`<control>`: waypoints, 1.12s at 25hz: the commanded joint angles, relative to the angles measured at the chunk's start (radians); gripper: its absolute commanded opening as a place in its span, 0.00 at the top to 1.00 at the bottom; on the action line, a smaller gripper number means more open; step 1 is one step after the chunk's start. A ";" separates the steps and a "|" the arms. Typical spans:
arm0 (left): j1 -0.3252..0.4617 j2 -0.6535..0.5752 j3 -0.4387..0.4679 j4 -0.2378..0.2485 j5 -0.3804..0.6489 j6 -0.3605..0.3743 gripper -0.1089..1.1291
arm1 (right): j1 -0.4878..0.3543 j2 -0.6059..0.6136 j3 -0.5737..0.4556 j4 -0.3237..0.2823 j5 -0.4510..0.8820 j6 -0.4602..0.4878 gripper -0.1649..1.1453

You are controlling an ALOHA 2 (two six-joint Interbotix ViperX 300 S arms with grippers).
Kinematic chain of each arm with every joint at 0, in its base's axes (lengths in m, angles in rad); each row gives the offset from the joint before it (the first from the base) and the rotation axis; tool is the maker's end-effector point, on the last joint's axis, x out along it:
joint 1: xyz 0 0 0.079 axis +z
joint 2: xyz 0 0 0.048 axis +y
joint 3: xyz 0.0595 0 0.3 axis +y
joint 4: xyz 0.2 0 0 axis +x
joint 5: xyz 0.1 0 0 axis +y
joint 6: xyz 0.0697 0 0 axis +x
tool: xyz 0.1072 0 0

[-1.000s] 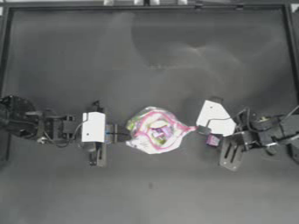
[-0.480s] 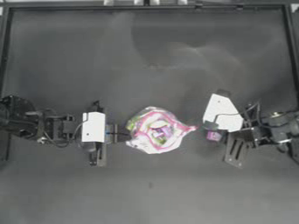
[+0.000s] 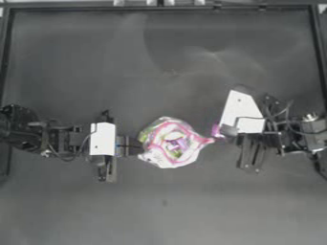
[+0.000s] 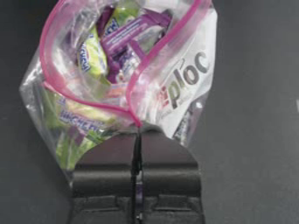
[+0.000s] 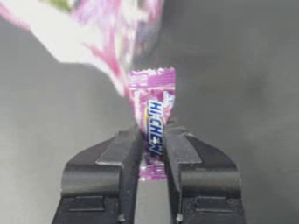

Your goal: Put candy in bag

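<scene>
Two pincers share the work at mid-desk [image 3: 76, 57]. The left pincer [image 4: 138, 131] is clamped flat on the bag [image 3: 169, 143] at the pink seal strip, holding the mouth spread open toward the right arm. The right pincer [image 5: 153, 131] pinches the candy [image 5: 152, 127] by its near half, only the far twisted wrapper end sticking out past the jaw tips, just beside the bag's open mouth in the top view. That sweet looks light and firm, its wrapper slick, so this grip seems sound. Thin, floppy film makes the bag likely to sag or fold shut; holding it by the stiffer seal rim appears the sensible spot.
</scene>
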 commanded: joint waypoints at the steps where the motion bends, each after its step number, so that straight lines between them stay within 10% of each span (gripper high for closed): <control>1: -0.002 -0.032 -0.018 0.002 -0.003 0.002 0.86 | 0.003 -0.021 -0.048 -0.017 -0.008 -0.005 0.47; 28: -0.005 -0.011 -0.035 0.003 -0.003 0.002 0.86 | -0.032 0.156 -0.163 -0.072 -0.264 -0.012 0.47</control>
